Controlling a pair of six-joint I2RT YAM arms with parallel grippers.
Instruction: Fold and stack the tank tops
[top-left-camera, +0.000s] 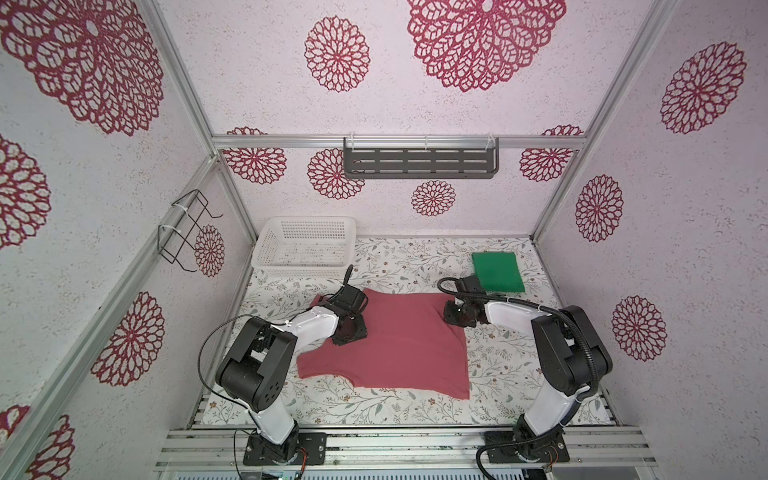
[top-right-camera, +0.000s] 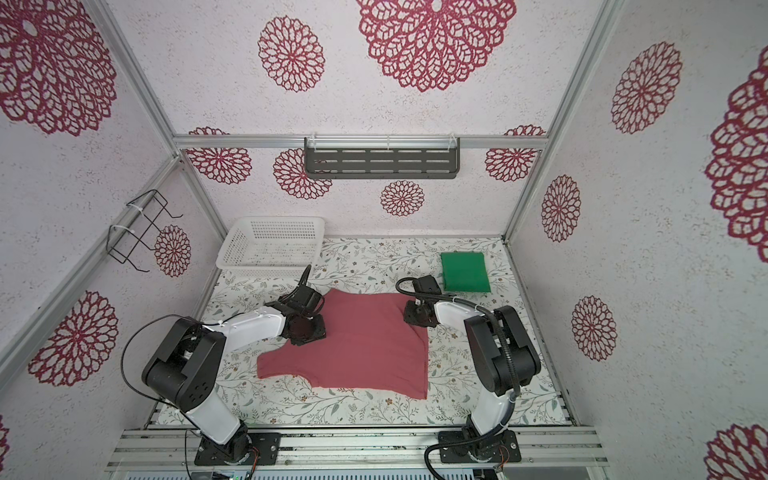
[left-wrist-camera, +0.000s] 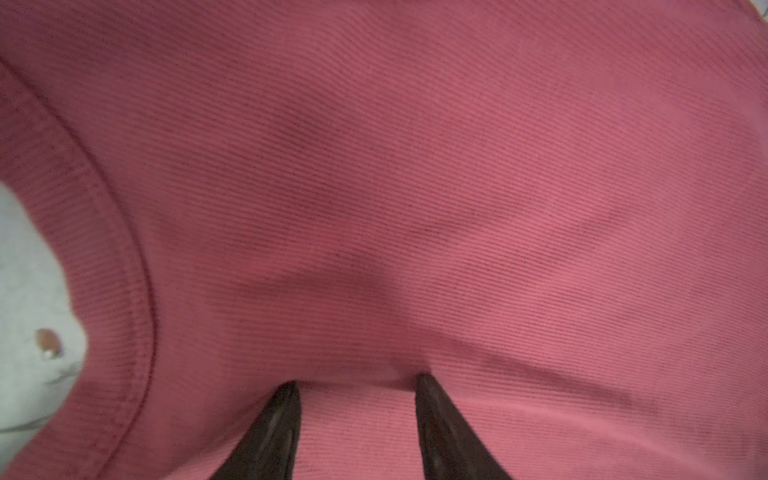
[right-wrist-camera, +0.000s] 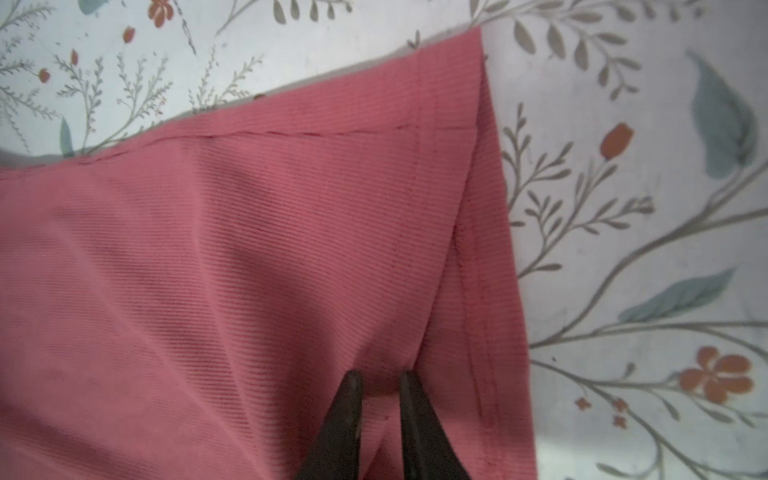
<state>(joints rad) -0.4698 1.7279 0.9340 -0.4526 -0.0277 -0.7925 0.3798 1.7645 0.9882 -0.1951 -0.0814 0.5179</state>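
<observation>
The rose-red tank top (top-left-camera: 399, 345) (top-right-camera: 365, 345) lies spread on the flowered table in both top views, its straps toward the left. My left gripper (top-left-camera: 349, 328) (left-wrist-camera: 357, 380) presses down on its left part near the neckline edge; the jaws stand apart, with cloth bulging between the fingertips (left-wrist-camera: 286, 399). My right gripper (top-left-camera: 455, 318) (right-wrist-camera: 378, 374) sits at the top's back right corner by the stitched hem, its jaws nearly together on a small pinch of the fabric. The green tank top (top-left-camera: 496, 272) (top-right-camera: 464, 272) lies folded in a flat rectangle at the back right.
A white perforated basket (top-left-camera: 311, 219) stands at the back left of the table. A dark slotted shelf (top-left-camera: 419, 162) hangs on the back wall and a wire rack (top-left-camera: 183, 232) on the left wall. Bare tablecloth (top-left-camera: 374, 407) runs along the front.
</observation>
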